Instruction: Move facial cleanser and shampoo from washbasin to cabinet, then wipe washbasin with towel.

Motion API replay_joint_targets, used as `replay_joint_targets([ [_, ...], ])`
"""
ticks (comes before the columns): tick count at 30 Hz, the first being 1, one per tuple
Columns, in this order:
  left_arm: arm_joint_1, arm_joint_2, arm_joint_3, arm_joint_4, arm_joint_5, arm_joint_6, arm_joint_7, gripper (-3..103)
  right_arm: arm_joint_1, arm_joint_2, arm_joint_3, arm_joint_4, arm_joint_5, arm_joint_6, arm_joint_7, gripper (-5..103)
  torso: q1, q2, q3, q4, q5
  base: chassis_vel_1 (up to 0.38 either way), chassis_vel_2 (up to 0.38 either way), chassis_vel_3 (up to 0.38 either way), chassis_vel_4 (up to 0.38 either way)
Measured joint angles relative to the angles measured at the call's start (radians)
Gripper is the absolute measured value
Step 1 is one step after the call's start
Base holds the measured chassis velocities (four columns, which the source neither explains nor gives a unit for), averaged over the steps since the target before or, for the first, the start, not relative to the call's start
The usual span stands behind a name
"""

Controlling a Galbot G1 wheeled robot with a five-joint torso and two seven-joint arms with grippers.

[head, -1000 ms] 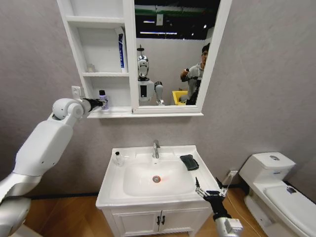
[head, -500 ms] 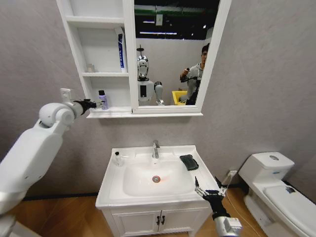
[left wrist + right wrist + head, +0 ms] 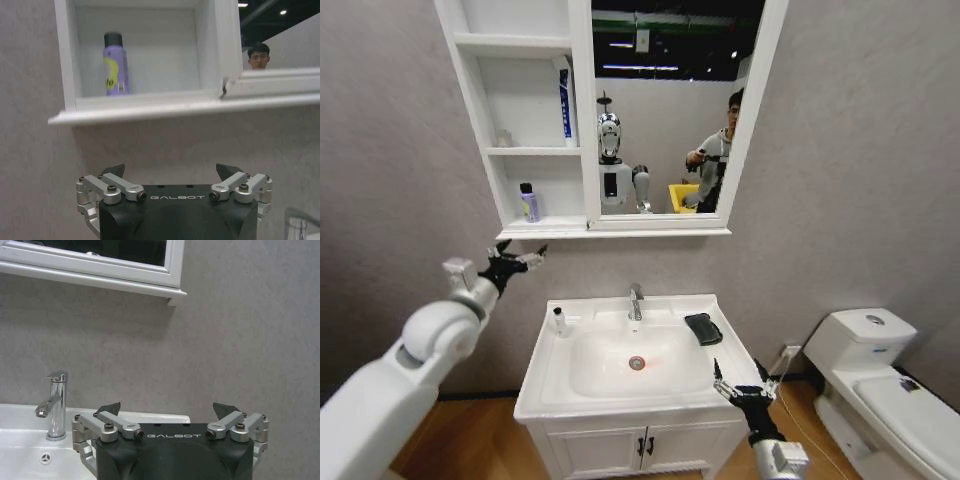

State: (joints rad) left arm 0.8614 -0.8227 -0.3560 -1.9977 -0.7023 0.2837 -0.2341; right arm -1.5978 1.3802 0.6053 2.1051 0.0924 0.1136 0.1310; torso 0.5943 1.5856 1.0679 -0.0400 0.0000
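Note:
A purple shampoo bottle (image 3: pixel 529 203) (image 3: pixel 116 65) with a black cap stands upright on the cabinet's (image 3: pixel 535 233) bottom shelf. A blue-and-white facial cleanser tube (image 3: pixel 565 105) stands on the middle shelf against the mirror-side wall. My left gripper (image 3: pixel 520 258) (image 3: pixel 170 170) hangs open and empty below the shelf ledge, apart from the bottle. The dark folded towel (image 3: pixel 703 328) lies on the washbasin's (image 3: pixel 545 385) back right rim. My right gripper (image 3: pixel 740 380) (image 3: pixel 167 407) is open over the basin's front right corner, facing the chrome tap (image 3: pixel 57 405).
A small clear bottle (image 3: pixel 559 320) stands on the basin's back left rim. A white toilet (image 3: pixel 880 370) is at the right. The vanity doors (image 3: pixel 642 445) are below the basin. A person shows in the mirror (image 3: pixel 670 110).
My left arm has let go of the purple bottle on the bottom shelf, drawn back and dropped below the shelf ledge. The right gripper has hardly moved.

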Motion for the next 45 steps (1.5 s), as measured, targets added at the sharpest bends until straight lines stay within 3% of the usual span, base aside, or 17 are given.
replay_joint_targets([
  [2,0.059,-0.076,0.02,0.063,0.124,-0.08,0.016,100,-0.003,-0.003,0.006,0.002,0.007,0.001,0.0,100,0.0,0.0,0.0,0.0,-0.0002,0.0,0.0,0.0,0.0],
  [3,0.059,-0.076,0.02,0.063,0.124,-0.08,0.016,100,-0.003,-0.003,0.006,0.002,0.007,0.001,0.0,100,0.0,0.0,0.0,0.0,-0.0002,0.0,0.0,0.0,0.0],
  [6,0.119,-0.174,0.041,0.181,0.264,-0.159,0.042,100,-0.005,-0.008,0.014,0.002,0.016,0.004,0.001,100,0.0,0.0,0.0,0.0,0.0,0.0,0.0,0.0,0.0],
  [12,0.141,-0.273,0.063,0.326,0.366,-0.222,0.037,100,0.004,-0.018,0.019,-0.004,0.028,0.004,0.002,100,0.0,0.0,0.0,0.0001,0.0002,0.0,0.0,0.0,0.0],
  [22,0.05,-0.362,0.092,0.484,0.402,-0.245,0.039,100,0.011,-0.021,0.019,-0.01,0.032,0.001,0.003,100,0.0,0.0,0.0,0.0,0.0003,0.0,0.0,0.0,0.0],
  [27,-0.025,-0.421,0.067,0.625,0.431,-0.274,0.057,100,0.016,-0.03,0.012,-0.016,0.036,0.0,0.002,100,0.0,0.0,0.0,-0.0001,0.0,0.0,0.0,0.0,0.0],
  [36,-0.072,-0.453,0.041,0.725,0.437,-0.284,0.075,101,0.017,-0.044,0.02,-0.02,0.047,0.0,0.002,100,0.0,0.0,0.0,0.0002,0.0002,0.0,0.0,0.0,0.0],
  [40,-0.093,-0.463,0.035,0.754,0.43,-0.284,0.103,97,0.016,-0.045,0.021,-0.019,0.047,0.0,0.002,100,0.0,0.0,0.0,0.0,0.0,0.0,0.0,0.0,0.0],
  [41,-0.098,-0.467,0.034,0.759,0.425,-0.284,0.11,90,0.015,-0.045,0.022,-0.019,0.047,0.0,0.002,100,0.0,0.0,0.0,0.0,0.0,0.0,0.0,0.0,0.0],
  [43,-0.103,-0.47,0.033,0.762,0.42,-0.284,0.117,90,0.014,-0.045,0.023,-0.017,0.047,0.0,0.002,100,0.0,0.0,0.0,0.0,0.0,0.0,0.0,0.0,0.0],
  [45,-0.108,-0.472,0.033,0.765,0.417,-0.282,0.128,80,0.012,-0.045,0.025,-0.016,0.048,0.001,0.002,100,0.0,0.0,0.0,-0.0002,0.0,0.0,0.0,0.0,0.0],
])
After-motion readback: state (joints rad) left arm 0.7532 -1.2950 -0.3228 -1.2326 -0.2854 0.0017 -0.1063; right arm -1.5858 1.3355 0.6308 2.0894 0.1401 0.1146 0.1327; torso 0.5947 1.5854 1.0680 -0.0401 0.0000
